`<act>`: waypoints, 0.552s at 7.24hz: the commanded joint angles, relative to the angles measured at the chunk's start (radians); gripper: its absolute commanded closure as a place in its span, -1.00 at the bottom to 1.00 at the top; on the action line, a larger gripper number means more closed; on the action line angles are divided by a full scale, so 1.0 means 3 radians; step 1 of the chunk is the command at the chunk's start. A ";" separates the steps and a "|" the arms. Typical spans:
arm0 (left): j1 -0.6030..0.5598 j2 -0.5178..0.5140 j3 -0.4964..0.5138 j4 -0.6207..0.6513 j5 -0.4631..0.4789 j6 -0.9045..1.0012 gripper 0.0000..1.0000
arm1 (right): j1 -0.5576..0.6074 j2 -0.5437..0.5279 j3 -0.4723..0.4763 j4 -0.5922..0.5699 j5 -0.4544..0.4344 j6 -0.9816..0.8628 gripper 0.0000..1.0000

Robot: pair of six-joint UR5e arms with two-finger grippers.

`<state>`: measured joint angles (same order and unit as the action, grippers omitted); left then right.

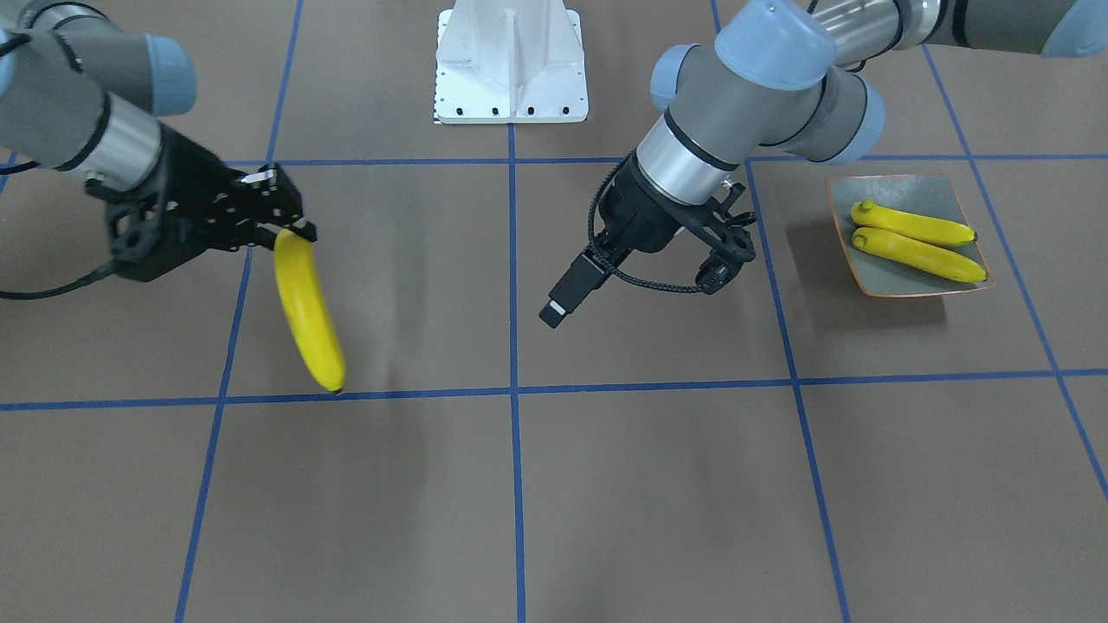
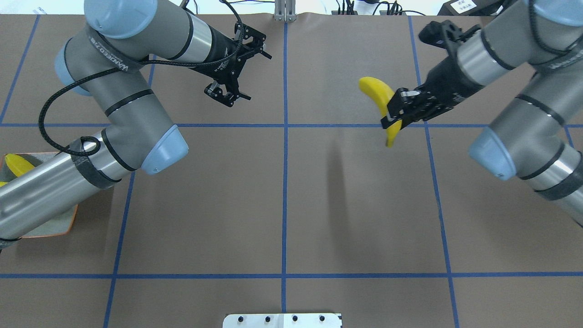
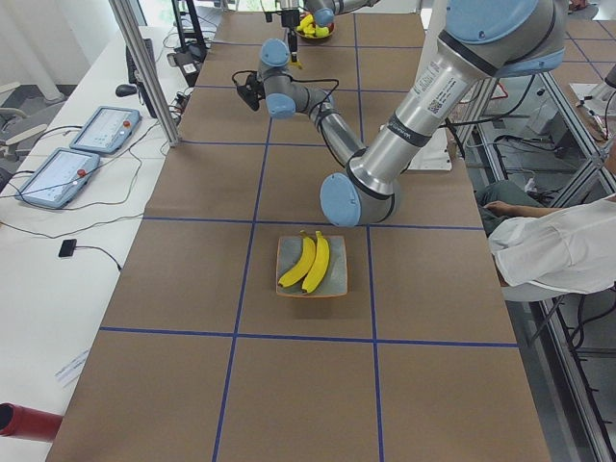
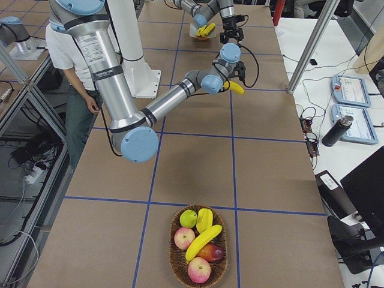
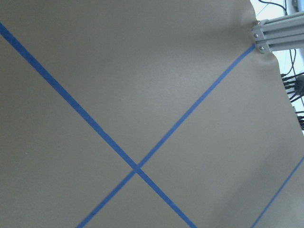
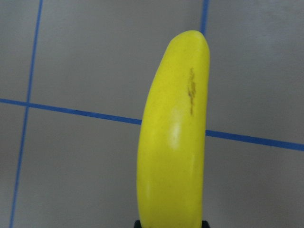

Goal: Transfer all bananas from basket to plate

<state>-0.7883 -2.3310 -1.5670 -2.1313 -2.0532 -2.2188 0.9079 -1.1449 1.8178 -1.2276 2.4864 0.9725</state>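
Note:
My right gripper (image 1: 299,232) is shut on one end of a yellow banana (image 1: 307,311) and holds it hanging above the table; the banana fills the right wrist view (image 6: 173,142). My left gripper (image 1: 734,255) is open and empty over the table's middle, some way from the plate. The grey-green plate (image 1: 900,186) holds two bananas (image 1: 913,225) side by side. In the overhead view the left arm hides most of the plate (image 2: 54,225). The wicker basket (image 4: 172,252) at the table's other end holds two more bananas (image 4: 203,241).
Apples and other fruit (image 4: 198,270) lie in the basket with the bananas. The white robot base (image 1: 511,61) stands at the table's edge. Blue tape lines (image 5: 137,166) cross the brown table. A seated person (image 3: 558,250) is beside the table.

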 commanded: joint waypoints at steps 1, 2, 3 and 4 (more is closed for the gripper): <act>0.0030 -0.0079 0.0084 -0.0257 0.0007 -0.0329 -1.00 | -0.0362 0.0201 -0.0031 0.0474 -0.0203 0.0540 1.00; 0.0050 -0.0079 0.0115 -0.0375 0.0007 -0.0396 -1.00 | -0.0393 0.0206 -0.0036 0.0674 -0.0270 0.0725 1.00; 0.0071 -0.0084 0.0115 -0.0392 0.0007 -0.0402 -1.00 | -0.0393 0.0262 -0.0046 0.0798 -0.0301 0.0898 1.00; 0.0081 -0.0089 0.0115 -0.0432 0.0012 -0.0478 -1.00 | -0.0388 0.0273 -0.0036 0.0946 -0.0311 0.1047 1.00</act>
<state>-0.7689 -2.3559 -1.5338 -2.2448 -2.0506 -2.3406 0.7933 -1.0716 1.8063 -0.9994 2.4017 1.2272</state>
